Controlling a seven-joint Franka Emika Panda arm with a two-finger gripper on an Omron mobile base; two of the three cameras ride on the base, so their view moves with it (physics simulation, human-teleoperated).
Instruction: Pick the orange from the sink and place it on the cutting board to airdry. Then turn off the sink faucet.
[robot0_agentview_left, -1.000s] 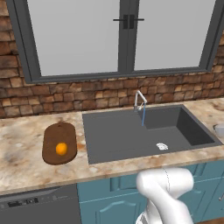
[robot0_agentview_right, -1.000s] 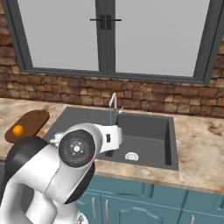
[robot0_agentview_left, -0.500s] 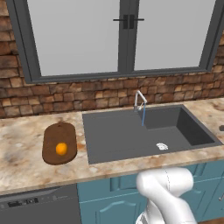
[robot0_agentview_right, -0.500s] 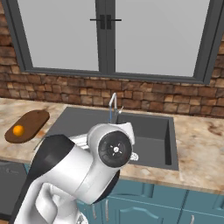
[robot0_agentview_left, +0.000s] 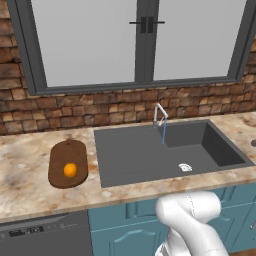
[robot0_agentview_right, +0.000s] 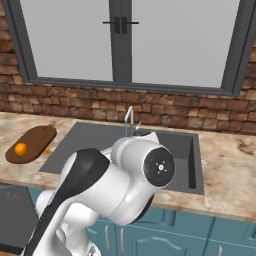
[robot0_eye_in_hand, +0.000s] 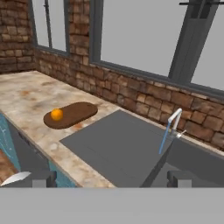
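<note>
Ahead of the claw (robot0_eye_in_hand: 112, 177) and off to its left, the orange (robot0_eye_in_hand: 56, 114) lay on the cutting board (robot0_eye_in_hand: 74, 114), which rested on the counter (robot0_eye_in_hand: 26, 94) beside the sink (robot0_eye_in_hand: 118, 151). Across the last second the fruit and board kept their places, while the arm's big white joint swung from the left of the right base view toward its middle, covering more of the basin. Judged from this, the placing step was complete and the arm was turning toward the second step.

Further ahead and to the claw's right stood the sink faucet (robot0_eye_in_hand: 174, 120), with a thin blue stream (robot0_eye_in_hand: 163, 140) falling into the basin. Water was running; the shut-off was not yet done.

Claw state: the two dark finger tips stood wide apart at the bottom of the hand view with nothing between them, so it was open and empty. It sat well back from the tap, on the near side of the basin, looking across the sink toward the brick wall (robot0_eye_in_hand: 144, 94) and window (robot0_eye_in_hand: 140, 30).

Arm pose: the base views showed it folded low before the cabinet fronts, elbow (robot0_agentview_right: 145, 170) bulging toward the right camera. In the left base view the orange (robot0_agentview_left: 70, 170) sat toward the board's near end, board (robot0_agentview_left: 68, 162) well clear of the tap (robot0_agentview_left: 160, 116).

Next move, in my judgement, calls for a reach forward and right to the tap's handle.
</note>
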